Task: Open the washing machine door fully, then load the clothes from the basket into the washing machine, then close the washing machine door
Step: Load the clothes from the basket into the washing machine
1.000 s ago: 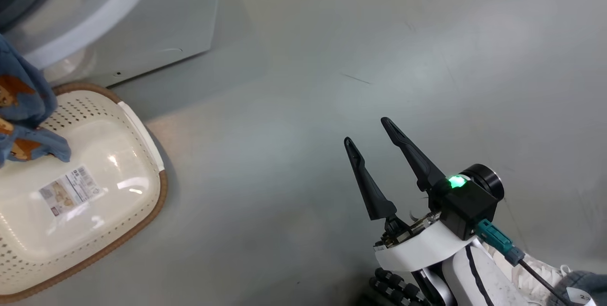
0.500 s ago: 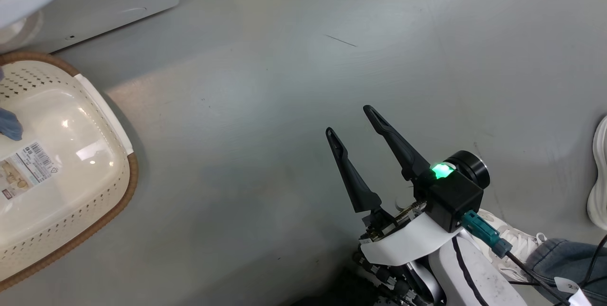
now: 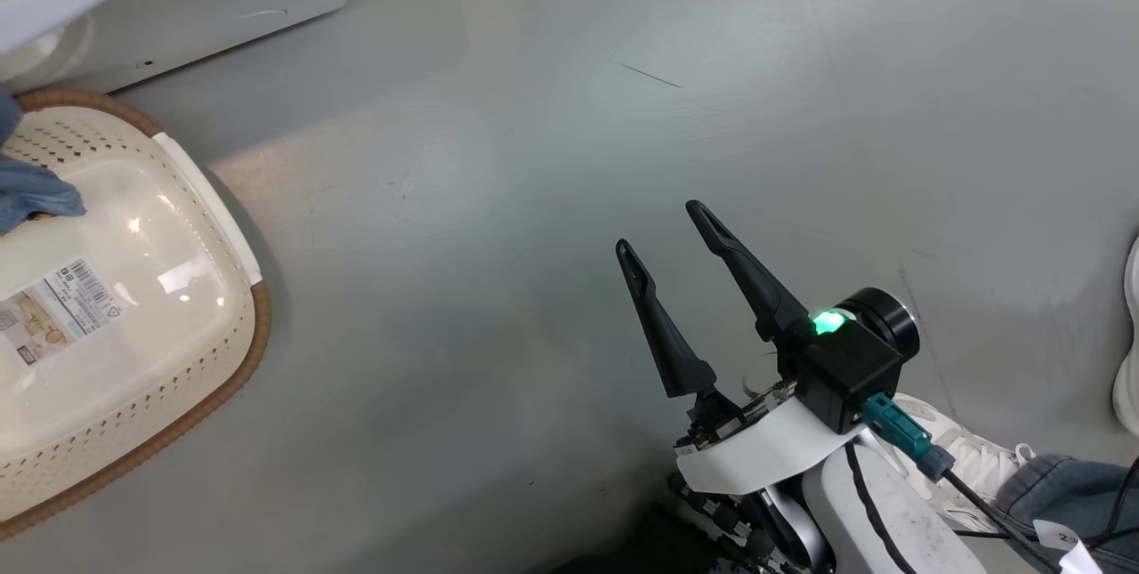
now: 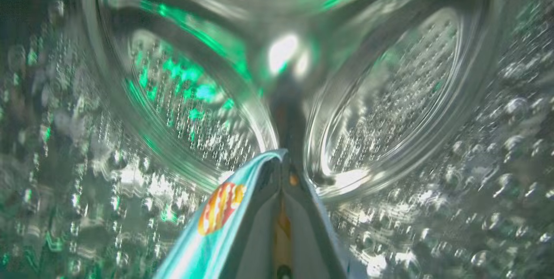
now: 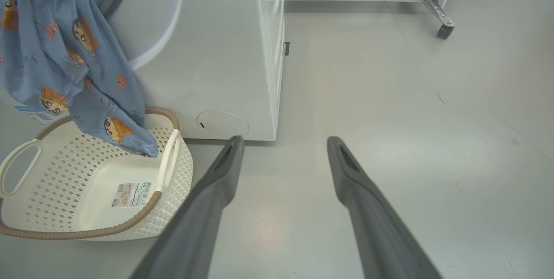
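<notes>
1. The washing machine (image 5: pixel 216 54) is standing ahead and to the left of the right gripper (image 5: pixel 284 140). That gripper's two dark fingers are spreading wide apart over the bare grey floor (image 5: pixel 411 140), gripping nothing.
2. The drum (image 4: pixel 389 97) is surrounding the left gripper (image 4: pixel 282 171). Its perforated steel is glinting green on every side of the fingertips and straight ahead of them.
3. The clothes (image 5: pixel 78 62) are hanging out of the machine's mouth, well off to the right gripper's left. The blue cartoon fabric is draping down the white front. Inside the drum, a fold of it is lying along the left gripper's fingers, which are pressing together and pinching it.
4. The basket (image 5: pixel 86 231) is sitting on the floor against the machine's foot, just left of the right gripper's left finger. The lowest end of the clothes is dangling into its far side.
5. A person's white shoe (image 3: pixel 961 449) is resting behind the right gripper's wrist.
6. A barcode sticker (image 5: pixel 130 194) is showing on the basket's floor.
</notes>
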You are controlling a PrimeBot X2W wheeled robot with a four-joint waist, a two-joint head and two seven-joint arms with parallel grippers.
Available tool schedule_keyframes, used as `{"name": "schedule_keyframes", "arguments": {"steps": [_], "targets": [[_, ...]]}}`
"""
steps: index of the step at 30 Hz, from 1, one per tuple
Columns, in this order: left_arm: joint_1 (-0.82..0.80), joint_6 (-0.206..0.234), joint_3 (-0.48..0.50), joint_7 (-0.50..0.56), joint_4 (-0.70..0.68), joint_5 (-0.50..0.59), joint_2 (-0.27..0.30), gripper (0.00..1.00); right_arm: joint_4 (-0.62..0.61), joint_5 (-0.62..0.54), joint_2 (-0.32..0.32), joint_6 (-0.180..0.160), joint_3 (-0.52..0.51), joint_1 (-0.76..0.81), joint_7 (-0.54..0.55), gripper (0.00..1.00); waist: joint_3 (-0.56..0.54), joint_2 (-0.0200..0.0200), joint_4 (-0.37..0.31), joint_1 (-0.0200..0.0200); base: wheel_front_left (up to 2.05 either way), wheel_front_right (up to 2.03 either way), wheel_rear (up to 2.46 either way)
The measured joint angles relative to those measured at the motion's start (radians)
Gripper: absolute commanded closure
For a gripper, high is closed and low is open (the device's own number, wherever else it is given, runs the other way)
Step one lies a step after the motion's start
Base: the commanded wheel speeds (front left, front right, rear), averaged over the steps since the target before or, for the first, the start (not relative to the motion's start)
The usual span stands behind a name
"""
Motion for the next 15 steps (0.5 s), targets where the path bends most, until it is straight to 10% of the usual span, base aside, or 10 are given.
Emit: {"name": "schedule_keyframes", "arguments": {"steps": [6,8,9,15], "targets": [[0.01,0.007,-0.021,0.034,0.092,0.009,-0.023,0.73,0.005,-0.001,0.0,-0.008,-0.012,-0.002,0.0,0.0,-0.007,0.0,0.023,0.0,0.0,0.0,0.0],[0.008,0.01,-0.021,0.037,0.105,0.01,-0.032,0.1,0.007,-0.004,0.0,-0.008,-0.019,-0.003,0.0,0.0,-0.008,0.0,0.032,0.0,0.0,0.0,0.0],[0.005,0.013,-0.022,0.042,0.111,0.01,-0.037,0.0,0.008,-0.009,0.0,-0.008,-0.022,-0.004,0.0,0.0,-0.009,0.0,0.037,-0.0001,0.0,0.0,0.0],[-0.006,0.025,-0.039,0.04,0.13,0.022,-0.085,0.0,0.013,-0.011,-0.001,-0.017,-0.045,-0.023,0.0,0.0,-0.013,0.0,0.073,-0.0001,0.0,0.0,0.0]]}}
